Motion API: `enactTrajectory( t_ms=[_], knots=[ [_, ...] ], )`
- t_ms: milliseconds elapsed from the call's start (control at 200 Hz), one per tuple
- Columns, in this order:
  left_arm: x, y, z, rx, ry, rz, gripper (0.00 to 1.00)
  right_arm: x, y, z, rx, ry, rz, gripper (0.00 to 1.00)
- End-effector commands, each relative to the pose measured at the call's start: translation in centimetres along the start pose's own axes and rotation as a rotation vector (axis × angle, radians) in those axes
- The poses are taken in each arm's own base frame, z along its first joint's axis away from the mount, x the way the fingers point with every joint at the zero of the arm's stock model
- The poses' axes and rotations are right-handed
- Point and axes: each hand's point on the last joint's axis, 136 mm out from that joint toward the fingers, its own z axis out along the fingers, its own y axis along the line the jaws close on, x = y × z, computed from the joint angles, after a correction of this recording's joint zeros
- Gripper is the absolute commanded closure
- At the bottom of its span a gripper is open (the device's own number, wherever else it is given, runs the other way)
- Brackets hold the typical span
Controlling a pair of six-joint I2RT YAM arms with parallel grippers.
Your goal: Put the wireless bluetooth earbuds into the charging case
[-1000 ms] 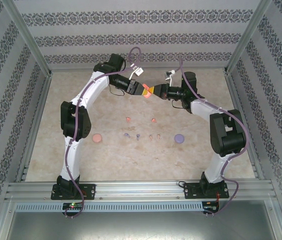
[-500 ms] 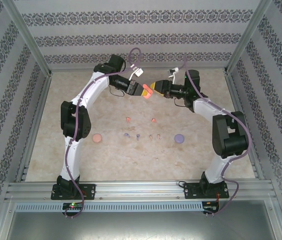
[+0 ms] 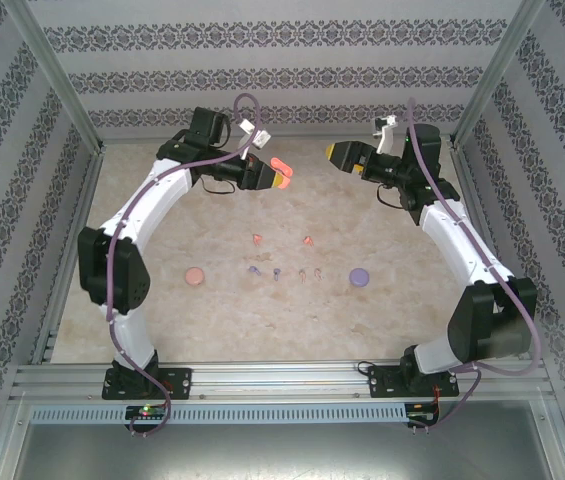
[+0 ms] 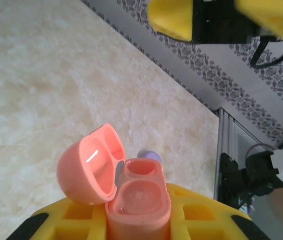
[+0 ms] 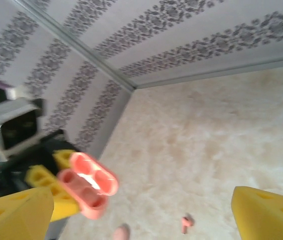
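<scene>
A second ago the two grippers met over the middle of the table [image 3: 162, 230] on one case. Now the arms have drawn apart towards the back wall. The right gripper [image 3: 338, 154] has let go, and its yellow fingers [image 5: 269, 210] are spread wide with nothing between them. The left gripper [image 3: 280, 180] is clamped on the orange-red charging case [image 4: 138, 197], held above the table with its lid [image 4: 88, 165] swung open and both wells bare. All six buds lie on the table, well apart from that case: orange-red earbuds [image 3: 257, 239], purple earbuds [image 3: 253, 270] and pinkish earbuds [image 3: 303, 273], between a pink case [image 3: 194, 276] and a purple case [image 3: 359, 277].
</scene>
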Motion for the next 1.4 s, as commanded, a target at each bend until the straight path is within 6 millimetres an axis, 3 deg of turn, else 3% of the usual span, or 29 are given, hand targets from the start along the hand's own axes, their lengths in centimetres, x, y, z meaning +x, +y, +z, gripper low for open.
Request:
enactTrajectory(
  t_ms=[0,260,465,624,744,919,1174,1394],
  knots=[
    [-2.4,0.1,-1.7,-0.103,-0.118,0.083,1.00,0.7,-1.0,-1.6,0.238,0.023,-0.123,0.07],
    [-2.8,0.0,-4.1,-0.254,-0.238,0.135,1.00,2.1,-4.1,-3.2,0.545,0.035,-0.133,0.02],
    [-2.3,0.3,-5.8,-0.363,-0.400,0.278,1.00,4.9,-6.3,-2.5,0.719,0.100,-0.111,0.02],
    [-1.5,0.2,-8.2,-0.482,-0.548,0.362,1.00,7.7,-7.4,-0.3,0.719,0.146,-0.026,0.03],
    [-0.5,0.3,-8.3,-0.501,-0.533,0.358,1.00,9.8,-7.5,2.0,0.700,0.189,0.015,0.08],
    [0.4,2.9,-9.9,-0.659,-0.570,0.280,1.00,13.0,-7.3,5.7,0.707,0.264,0.041,0.14],
    [-0.4,3.7,-13.5,-0.805,-0.758,0.227,1.00,17.4,-6.4,11.3,0.726,0.370,0.035,0.20],
    [-0.9,3.4,-16.7,-0.877,-0.906,0.169,1.00,20.3,-6.0,14.7,0.781,0.431,-0.005,0.24]
  ],
)
